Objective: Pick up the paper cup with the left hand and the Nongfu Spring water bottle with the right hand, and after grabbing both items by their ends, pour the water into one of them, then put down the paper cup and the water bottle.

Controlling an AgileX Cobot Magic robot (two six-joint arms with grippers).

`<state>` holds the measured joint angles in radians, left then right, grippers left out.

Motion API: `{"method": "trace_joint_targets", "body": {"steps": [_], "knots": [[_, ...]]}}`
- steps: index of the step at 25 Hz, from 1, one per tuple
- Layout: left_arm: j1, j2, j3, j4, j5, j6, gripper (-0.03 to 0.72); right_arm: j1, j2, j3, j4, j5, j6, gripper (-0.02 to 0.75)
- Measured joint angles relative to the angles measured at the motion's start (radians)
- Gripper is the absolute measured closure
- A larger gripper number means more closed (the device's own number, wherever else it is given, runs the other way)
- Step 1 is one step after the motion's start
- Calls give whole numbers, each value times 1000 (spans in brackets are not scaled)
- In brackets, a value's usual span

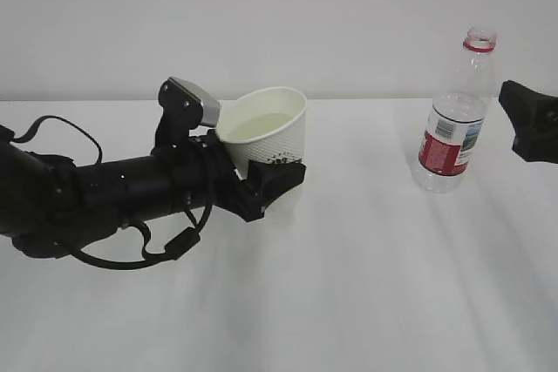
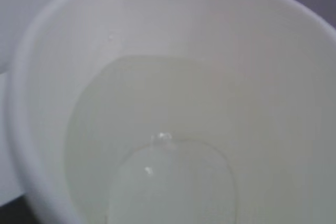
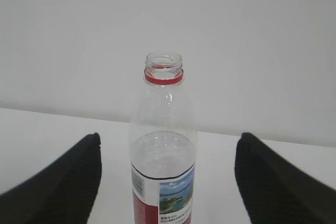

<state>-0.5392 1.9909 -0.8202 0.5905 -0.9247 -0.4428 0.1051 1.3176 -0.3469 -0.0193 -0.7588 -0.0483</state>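
The white paper cup (image 1: 266,132) with a dark logo is tilted toward the camera, with my left gripper (image 1: 275,177) shut around its lower part; its base is hidden behind the fingers. The left wrist view shows only the cup's inside (image 2: 173,40), with clear water (image 2: 168,182) pooled at the bottom. The Nongfu Spring water bottle (image 1: 453,128) stands upright and capless on the table at the right, partly filled. My right gripper (image 1: 528,119) hangs open just right of it, not touching. In the right wrist view the bottle (image 3: 164,124) stands between the spread fingers (image 3: 68,182), with a gap on each side.
The white table (image 1: 349,285) runs back to a plain white wall (image 1: 279,15). My left arm (image 1: 96,193) with its looping black cables lies low across the table's left half.
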Motion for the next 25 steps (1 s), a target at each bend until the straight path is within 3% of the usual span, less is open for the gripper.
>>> {"method": "trace_joint_targets", "body": {"steps": [10, 25], "knots": [[93, 0, 66, -2, -13, 18, 165, 0, 0, 0, 0, 0, 0, 145], [231, 0, 96, -90, -58, 95, 169, 0, 0, 0, 0, 0, 0, 145]]}}
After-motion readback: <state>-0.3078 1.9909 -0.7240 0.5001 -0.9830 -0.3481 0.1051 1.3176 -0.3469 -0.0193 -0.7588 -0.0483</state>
